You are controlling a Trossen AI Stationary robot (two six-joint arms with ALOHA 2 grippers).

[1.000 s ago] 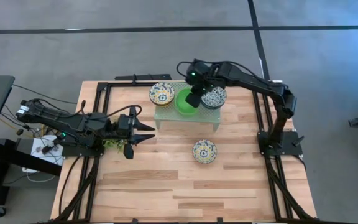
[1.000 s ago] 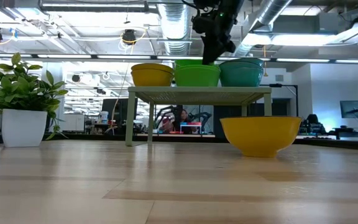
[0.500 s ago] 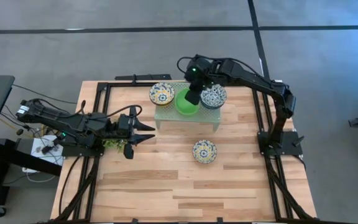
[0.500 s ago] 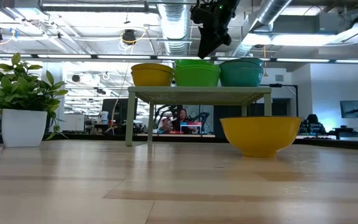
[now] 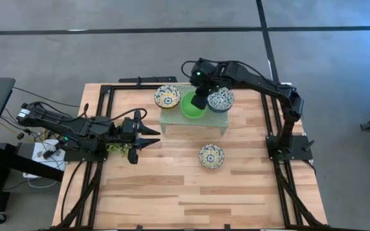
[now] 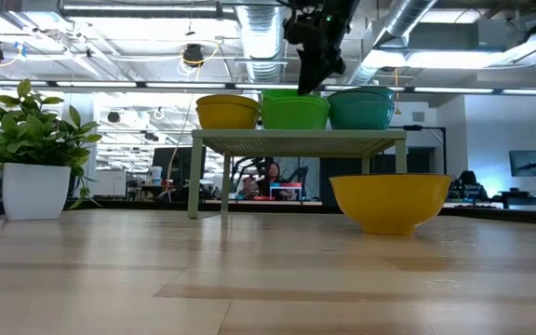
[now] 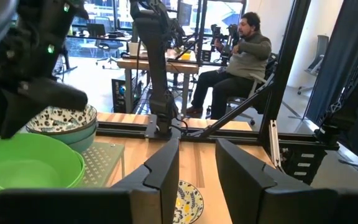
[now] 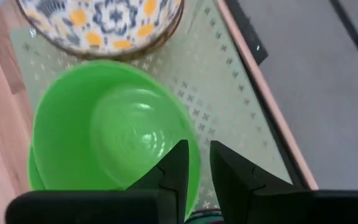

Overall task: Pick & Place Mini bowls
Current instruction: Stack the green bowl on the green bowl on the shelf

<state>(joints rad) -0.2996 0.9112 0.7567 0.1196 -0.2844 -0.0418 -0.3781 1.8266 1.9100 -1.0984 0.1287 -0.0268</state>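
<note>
On the pale green rack stand a stack of yellow-patterned bowls, a stack of bright green bowls and a stack of blue-patterned bowls. One more yellow-patterned bowl sits on the table in front of the rack. My right gripper hangs just above the green stack, fingers pointing down and slightly open. In the right wrist view the fingers stand over the green bowl's rim without touching it. My left gripper waits open near the table's left edge.
A small potted plant stands at the table's left side, beside my left arm. Black frame rails run along both sides of the table. Bare wood lies between the rack and the near edge. A seated person shows in the room beyond.
My right gripper rose a little off the green stack's top, then sank partway back. It stays above the same bowl. No bowl has moved.
</note>
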